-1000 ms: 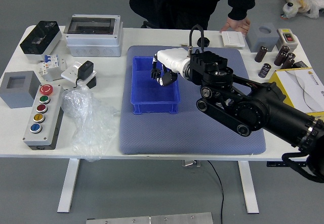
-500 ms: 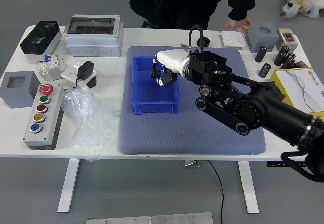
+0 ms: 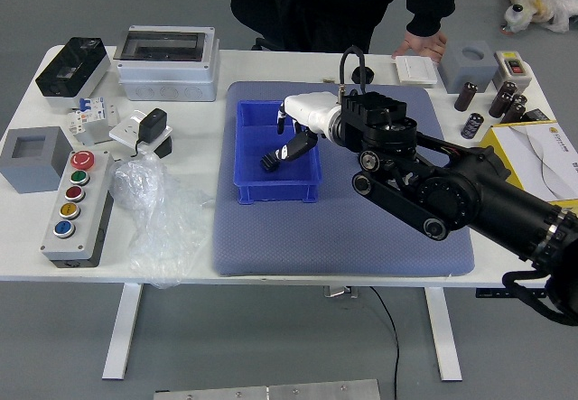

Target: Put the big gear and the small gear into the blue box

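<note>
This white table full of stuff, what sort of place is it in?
Probably a robotics lab or workshop: a white robot hand on a black mechanical arm reaches over the white table, which also holds a grey box of coloured push buttons.

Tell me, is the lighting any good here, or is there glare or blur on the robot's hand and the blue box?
Head view: bright overall, with pale sheen on the clear plastic bag. Head view: the right hand's white back looks almost washed out. Head view: the blue box has crisp edges, but the black piece inside is too small and dark to show fine detail.
</note>
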Motion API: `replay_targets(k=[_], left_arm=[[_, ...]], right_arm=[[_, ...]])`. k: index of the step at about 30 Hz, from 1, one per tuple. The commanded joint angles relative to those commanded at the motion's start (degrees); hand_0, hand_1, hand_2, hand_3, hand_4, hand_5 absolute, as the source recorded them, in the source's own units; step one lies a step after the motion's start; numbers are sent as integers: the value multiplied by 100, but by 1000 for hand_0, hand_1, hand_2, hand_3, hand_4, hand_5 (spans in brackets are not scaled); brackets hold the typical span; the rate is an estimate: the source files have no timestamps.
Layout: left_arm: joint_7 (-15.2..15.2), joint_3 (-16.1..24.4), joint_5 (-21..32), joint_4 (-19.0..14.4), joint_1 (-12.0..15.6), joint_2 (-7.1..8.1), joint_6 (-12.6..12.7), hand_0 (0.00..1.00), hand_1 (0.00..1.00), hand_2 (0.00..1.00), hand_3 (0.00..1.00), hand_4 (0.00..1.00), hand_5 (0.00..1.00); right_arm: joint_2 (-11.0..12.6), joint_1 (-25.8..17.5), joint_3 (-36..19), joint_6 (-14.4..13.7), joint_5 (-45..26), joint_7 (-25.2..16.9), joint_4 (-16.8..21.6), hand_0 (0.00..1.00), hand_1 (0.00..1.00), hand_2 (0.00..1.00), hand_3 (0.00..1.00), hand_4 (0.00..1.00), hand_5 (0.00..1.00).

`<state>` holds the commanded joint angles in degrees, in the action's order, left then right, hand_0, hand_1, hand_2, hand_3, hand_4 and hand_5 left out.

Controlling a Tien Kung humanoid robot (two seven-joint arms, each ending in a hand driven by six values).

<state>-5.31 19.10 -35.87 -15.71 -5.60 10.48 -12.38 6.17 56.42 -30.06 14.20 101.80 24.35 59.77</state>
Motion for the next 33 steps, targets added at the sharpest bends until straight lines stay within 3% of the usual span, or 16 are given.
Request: replay_targets(k=[1, 11, 23, 33], left_arm=[[0, 2, 0, 0, 0, 0, 0, 862, 830, 828, 783, 600, 374], [2, 55, -17, 0, 3, 7, 0, 862, 830, 829, 783, 600, 374], [4, 170, -54, -3, 19, 6, -1, 862, 830, 829, 783, 600, 374], [9, 247, -76, -4, 5, -1, 0, 862, 830, 829, 782, 600, 374]], right_arm=[[5, 2, -7, 4, 1, 1, 3, 294, 427, 551, 724, 844, 468], [192, 38, -92, 41, 20, 2, 126, 299, 430, 547, 721, 858, 487], [722, 31, -211, 108, 28, 3, 329, 304, 431, 552, 727, 868, 500], [1157, -86, -264, 68, -15, -179, 276, 335, 447, 551, 714, 862, 494]])
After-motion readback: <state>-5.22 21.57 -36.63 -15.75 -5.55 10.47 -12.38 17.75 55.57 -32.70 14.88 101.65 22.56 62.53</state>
